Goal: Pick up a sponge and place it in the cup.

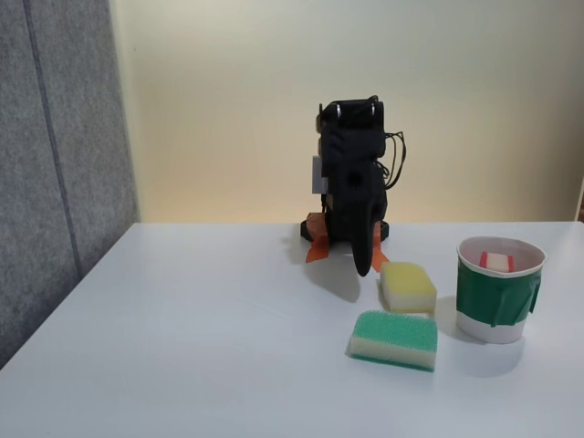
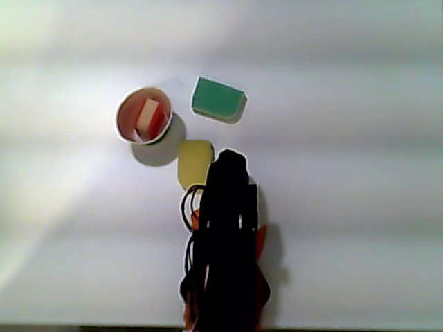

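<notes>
— Nearest us on the white table, what's that?
— Green-topped sponge, with a yellow sponge just behind it.
— And the red sponge?
— Standing inside the cup, over on the right.
— The arm?
— Folded at the far side, jaws pointing down near the yellow sponge; can't tell if they're apart.

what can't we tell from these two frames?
- Gripper: in the fixed view the fingers merge into one black shape, so open or shut is unclear; in the other view the arm's body covers them.
- Sponge in the cup: the cup wall hides its lower part in the fixed view.
- Yellow sponge: the arm overlaps its edge in the other view.
- Arm base: cut off by the bottom edge in the other view.
</notes>
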Motion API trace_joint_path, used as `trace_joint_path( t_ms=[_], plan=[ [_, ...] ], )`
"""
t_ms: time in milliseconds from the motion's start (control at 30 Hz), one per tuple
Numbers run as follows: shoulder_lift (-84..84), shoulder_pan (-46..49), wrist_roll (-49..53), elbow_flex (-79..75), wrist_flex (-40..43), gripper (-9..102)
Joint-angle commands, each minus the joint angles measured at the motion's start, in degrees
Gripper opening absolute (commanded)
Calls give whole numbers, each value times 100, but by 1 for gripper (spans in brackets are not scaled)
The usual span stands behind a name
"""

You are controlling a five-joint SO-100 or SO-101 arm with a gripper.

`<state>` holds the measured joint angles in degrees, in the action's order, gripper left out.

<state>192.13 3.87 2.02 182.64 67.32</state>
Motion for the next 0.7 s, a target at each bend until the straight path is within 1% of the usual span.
trace_joint_path(
  t_ms=[0, 100, 200, 533, 600, 633, 667],
  plan=[
    [62, 44, 308, 264, 562, 0],
    [62, 62, -334, 272, 642, 6],
    [70, 123, -352, 272, 642, 8],
    [70, 123, -360, 272, 650, 8],
    [79, 132, -360, 272, 650, 5],
    [79, 132, -360, 272, 650, 0],
    [79, 132, -360, 272, 650, 0]
  ],
)
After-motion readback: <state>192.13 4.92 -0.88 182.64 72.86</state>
